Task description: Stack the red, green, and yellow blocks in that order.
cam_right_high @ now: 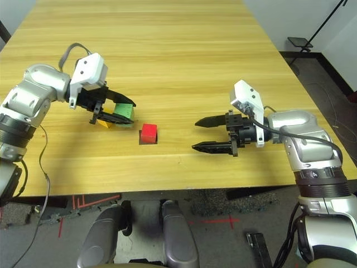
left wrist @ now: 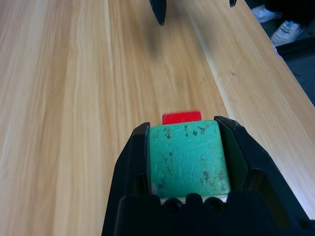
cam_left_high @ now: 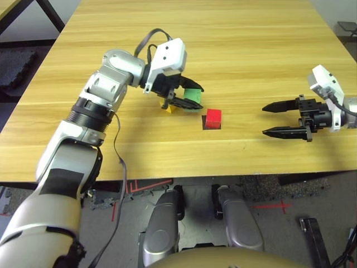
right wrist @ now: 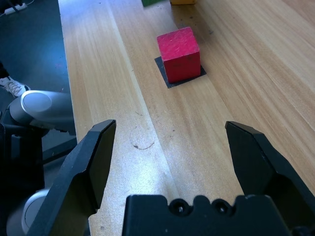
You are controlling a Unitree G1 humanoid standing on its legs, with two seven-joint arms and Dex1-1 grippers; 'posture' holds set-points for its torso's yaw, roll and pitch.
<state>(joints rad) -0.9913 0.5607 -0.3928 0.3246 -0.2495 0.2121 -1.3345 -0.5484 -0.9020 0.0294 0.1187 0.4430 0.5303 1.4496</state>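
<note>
**benchwatcher:** Wooden table [cam_left_high: 234,50], light planks, with dark floor around it. The red block [cam_left_high: 213,116] sits on a flat black patch [right wrist: 170,78] near the middle. The left gripper [cam_left_high: 187,96] has its fingers clamped on the green block [left wrist: 189,157], held just beside the red one on the robot's left side and, I'd say, a bit above the tabletop. The yellow block [cam_left_high: 169,108] rests on the table right under that hand. The right gripper [cam_right_high: 209,134] hangs well off to the other side with its fingers spread wide and nothing between them.

**gearhead_tom:** So green goes on red next. What's the risk?

**benchwatcher:** Mostly alignment. If green comes down off-centre it could tip off, or a finger could clip red and shove it off its patch. The cubes are the same size, so there's little margin. Letting go while tilted would do it too.

**gearhead_tom:** Anything you can't see?

**benchwatcher:** Plenty. From the left wrist camera green covers nearly all of red, just a red sliver showing. Yellow is mostly hidden behind the left fingers from the head, so I can't tell if green is touching it; probably not, but it's too tight to call.
</note>
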